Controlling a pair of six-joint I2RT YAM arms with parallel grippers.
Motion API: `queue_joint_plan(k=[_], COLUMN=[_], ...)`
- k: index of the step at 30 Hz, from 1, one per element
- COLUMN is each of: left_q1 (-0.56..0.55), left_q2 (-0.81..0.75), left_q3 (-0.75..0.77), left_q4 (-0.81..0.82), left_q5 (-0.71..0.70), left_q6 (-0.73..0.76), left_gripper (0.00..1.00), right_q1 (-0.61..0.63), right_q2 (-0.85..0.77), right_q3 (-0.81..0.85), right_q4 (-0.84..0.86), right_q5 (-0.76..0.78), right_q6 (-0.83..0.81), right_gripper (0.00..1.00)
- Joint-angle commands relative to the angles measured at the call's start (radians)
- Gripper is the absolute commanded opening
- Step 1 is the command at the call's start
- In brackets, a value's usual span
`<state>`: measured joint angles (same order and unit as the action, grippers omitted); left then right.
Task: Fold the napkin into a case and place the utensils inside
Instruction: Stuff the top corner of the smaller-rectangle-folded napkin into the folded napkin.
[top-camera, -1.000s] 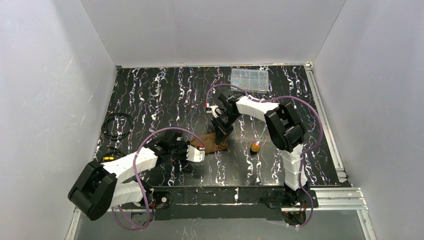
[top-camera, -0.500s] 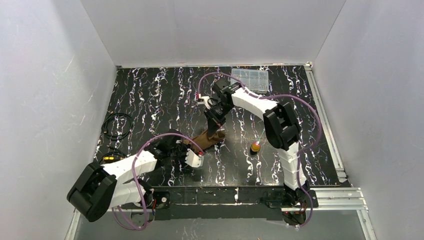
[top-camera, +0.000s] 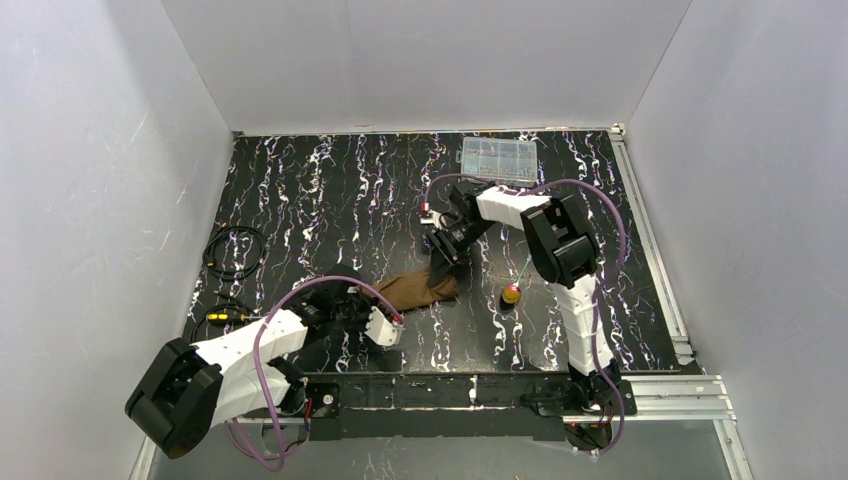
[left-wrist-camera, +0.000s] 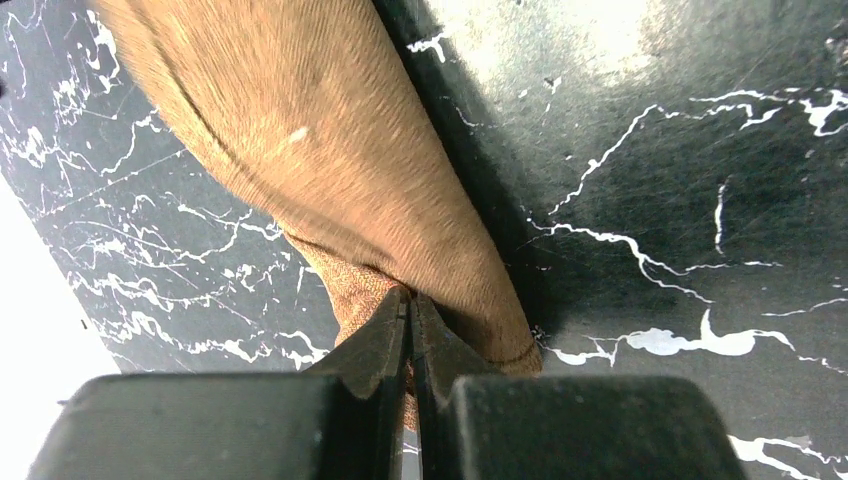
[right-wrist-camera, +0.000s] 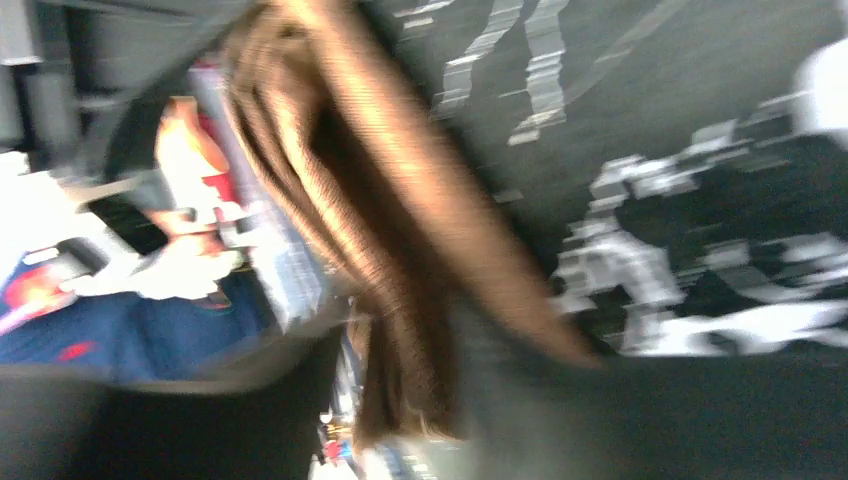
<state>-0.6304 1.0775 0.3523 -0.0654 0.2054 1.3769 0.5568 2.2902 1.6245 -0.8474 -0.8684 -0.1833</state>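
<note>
Napkin (top-camera: 418, 290) sits on the table at centre-front, bunched into a narrow band rather than spread flat, so no case is formed yet. The long axis runs roughly across the table, with one end at each arm. The left gripper (left-wrist-camera: 410, 310) has its jaws pressed together on the near-left tip of the cloth; the wrist view shows the band leading straight away from them. The right gripper (top-camera: 441, 268) is over the far-right end. Its wrist view is smeared, with cloth running down toward the fingers, so I can't tell whether it's pinching or letting go. Key relation: the band's axis lies on the line between the two jaws, so my read is that pulling apart only tightens the rope, and it needs opening out sideways before any fold. The gold-orange-headed utensil (top-camera: 511, 293) lies just right of the napkin, apart from it — the right arm is clearly nearer. I can't make out the purple one.
</note>
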Motion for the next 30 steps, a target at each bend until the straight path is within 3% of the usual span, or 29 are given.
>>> queue_joint_plan(k=[1,10,12,16,19,24,30], left_q1=[-0.002,-0.002,-0.002,-0.002,-0.003,-0.003,-0.003], left_q2=[0.018,0.027,0.023,0.018,0.019,0.016,0.022], left_q3=[-0.029,-0.038,-0.04,-0.041,-0.04,-0.042,-0.026], left_q4=[-0.113,-0.104,-0.103,-0.1,-0.099,-0.098,-0.09], left_q5=[0.014,0.002,0.004,0.007,0.005,-0.001,-0.009], left_q6=[-0.007,-0.009,-0.013,-0.01,-0.012,-0.013,-0.057], left_gripper=[0.0,0.0,0.0,0.0,0.0,0.0,0.0], right_q1=[-0.025,-0.03,-0.031,-0.032,-0.027,0.005,0.153], right_q2=[-0.085,-0.277,-0.37,-0.591,-0.672,-0.796,-0.856], right_q3=[-0.113,-0.056,-0.136,-0.415,-0.528,-0.659,-0.737], right_q4=[0.094,0.133,0.223,0.469,0.508,0.579,0.67], right_q5=[0.174,0.275,0.318,0.256,0.224,0.311,0.478], right_q6=[0.01,0.079,0.113,0.248,0.283,0.332,0.402], right_gripper=[0.97,0.99,0.99,0.99,0.99,0.99,0.99])
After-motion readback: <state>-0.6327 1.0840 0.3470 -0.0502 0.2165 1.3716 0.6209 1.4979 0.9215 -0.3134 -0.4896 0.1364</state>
